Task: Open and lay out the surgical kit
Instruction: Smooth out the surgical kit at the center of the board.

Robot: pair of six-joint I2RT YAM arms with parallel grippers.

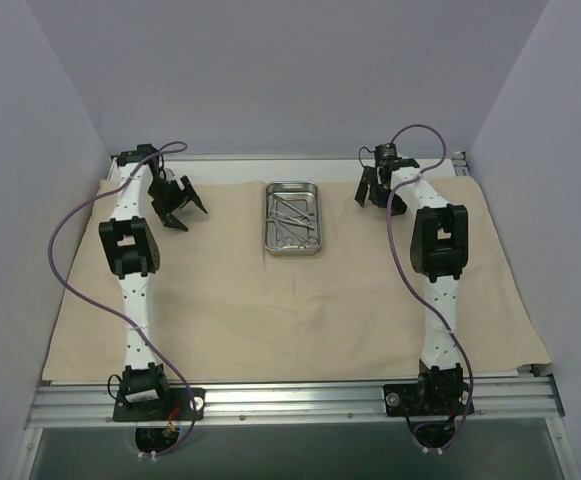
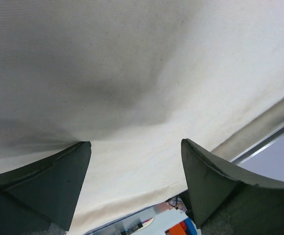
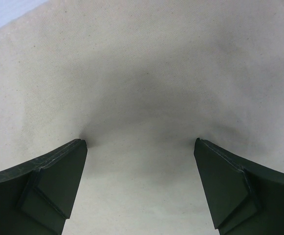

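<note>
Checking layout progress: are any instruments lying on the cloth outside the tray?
No, in the top view the instruments all lie inside the steel tray, none out on the cloth.

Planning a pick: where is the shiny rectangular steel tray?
Top view: the shiny rectangular steel tray sits far-centre on the beige cloth, between left gripper and right gripper.

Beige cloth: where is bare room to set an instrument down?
Broad bare cloth lies between the left arm and right arm, nearer than the tray. The far strip is crowded: tray with instruments, left gripper and right gripper beside it.
</note>
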